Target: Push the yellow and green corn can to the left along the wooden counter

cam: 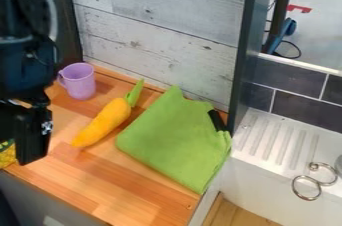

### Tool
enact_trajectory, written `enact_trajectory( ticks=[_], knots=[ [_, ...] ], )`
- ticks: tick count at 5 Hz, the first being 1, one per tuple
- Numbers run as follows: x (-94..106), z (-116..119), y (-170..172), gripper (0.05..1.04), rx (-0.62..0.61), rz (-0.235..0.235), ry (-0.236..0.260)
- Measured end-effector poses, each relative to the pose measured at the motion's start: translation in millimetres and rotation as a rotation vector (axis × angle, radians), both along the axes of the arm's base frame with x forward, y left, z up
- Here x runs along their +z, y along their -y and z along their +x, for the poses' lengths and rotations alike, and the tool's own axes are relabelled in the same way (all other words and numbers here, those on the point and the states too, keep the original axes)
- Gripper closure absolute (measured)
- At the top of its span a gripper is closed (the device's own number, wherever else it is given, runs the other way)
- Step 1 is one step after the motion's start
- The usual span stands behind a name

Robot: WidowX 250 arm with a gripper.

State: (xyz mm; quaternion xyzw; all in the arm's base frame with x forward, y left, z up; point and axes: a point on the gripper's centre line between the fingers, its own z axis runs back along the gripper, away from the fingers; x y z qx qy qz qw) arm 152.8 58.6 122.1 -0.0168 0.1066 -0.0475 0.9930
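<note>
The black gripper hangs at the left edge of the camera view, over the left part of the wooden counter. A purple cup stands upright near the back wall, to the gripper's right. An orange-yellow toy carrot with a green top lies diagonally in front of the cup. To its right, a green cloth is spread out with folds along its right side. Beside the cloth's right edge is a black object, partly hidden. A yellow textured object shows at the left edge, partly behind the gripper.
A pale wood-plank wall runs behind the counter, and a dark upright post rises at its right. Past that is a white sink unit with a ridged drainboard and metal rings.
</note>
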Motion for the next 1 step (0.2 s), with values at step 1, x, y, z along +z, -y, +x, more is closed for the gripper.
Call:
enact_trajectory(
  ticks=[1],
  knots=[
    [11.8,-10.0,4.9,0.083,0.027,0.019,0.069]
  ],
)
